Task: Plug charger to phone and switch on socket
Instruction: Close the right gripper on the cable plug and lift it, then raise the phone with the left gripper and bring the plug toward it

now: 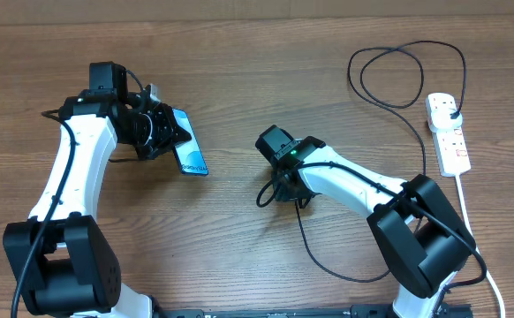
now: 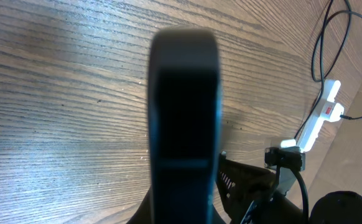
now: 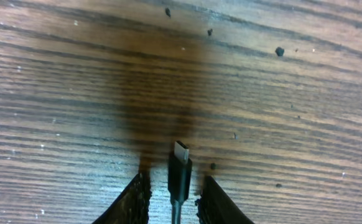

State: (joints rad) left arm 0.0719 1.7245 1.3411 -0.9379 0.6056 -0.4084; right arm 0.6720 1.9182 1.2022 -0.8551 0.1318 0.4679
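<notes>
The phone (image 1: 189,155), slim with a light blue screen, is held off the table with my left gripper (image 1: 164,132) shut on it. In the left wrist view its dark blurred back (image 2: 184,124) fills the middle and hides the fingers. The charger's black cable (image 1: 398,97) loops from its plug (image 1: 451,110) in the white socket (image 1: 449,132) down to my right gripper (image 1: 282,187). In the right wrist view the connector tip (image 3: 180,171) sits between the fingers of the right gripper (image 3: 175,190), pointing to the top of the view, with a gap on each side. The jaws stand open.
The socket's thick white cord (image 1: 465,212) runs down the right side of the table. The socket (image 2: 324,112) also shows at the far right of the left wrist view. Black cable slack (image 1: 314,252) curls below the right arm.
</notes>
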